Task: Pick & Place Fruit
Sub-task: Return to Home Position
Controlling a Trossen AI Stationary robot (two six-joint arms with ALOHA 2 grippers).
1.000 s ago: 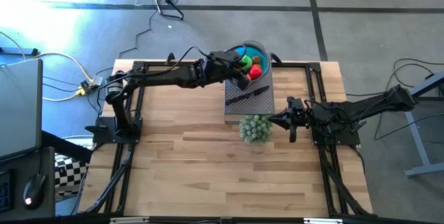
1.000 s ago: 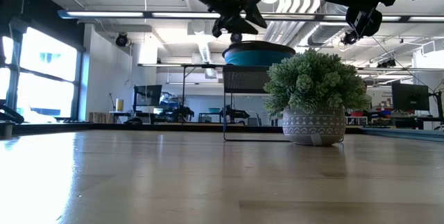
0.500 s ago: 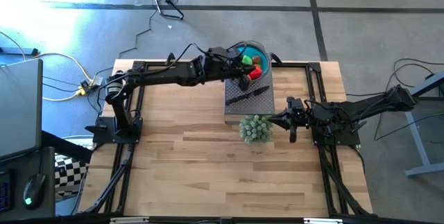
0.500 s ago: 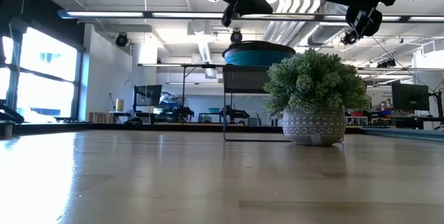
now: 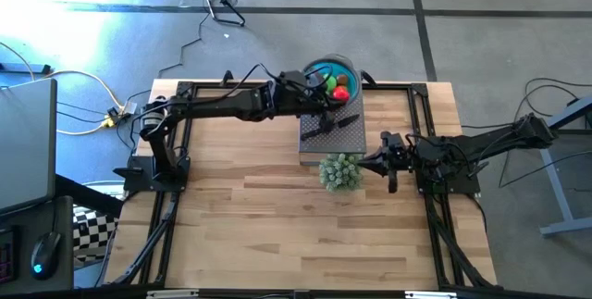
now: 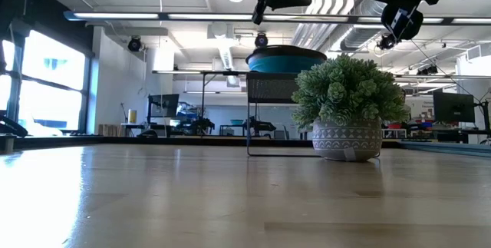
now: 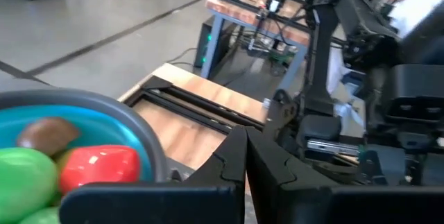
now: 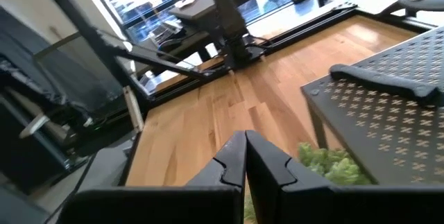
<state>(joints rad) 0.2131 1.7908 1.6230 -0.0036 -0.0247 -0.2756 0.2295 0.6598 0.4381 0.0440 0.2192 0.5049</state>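
Black fingers of the left gripper (image 7: 245, 137) are pressed together with nothing between them. The left arm reaches from its base at the left edge of the wooden table (image 5: 277, 216) across to the far middle. There the gripper hangs in the air, clearly above the near left rim of a blue bowl (image 6: 285, 61) and touching nothing.

The fruit (image 7: 97, 168) lies heaped inside that bowl, with red, green, orange and brown pieces showing, just beside and below the closed fingertips. The bowl sits on the far end of a black perforated stand (image 5: 350, 140). A black knife (image 5: 328, 128) lies on the stand nearer to the viewer.

Just in front of the stand is a bushy green plant (image 6: 349, 94) in a pale patterned pot.

Further right, the right gripper (image 8: 245, 139) is also closed tight and empty. Its arm is folded low over the right side of the table, and the gripper points left, near the plant. The fruit is well apart from it, to the far left.
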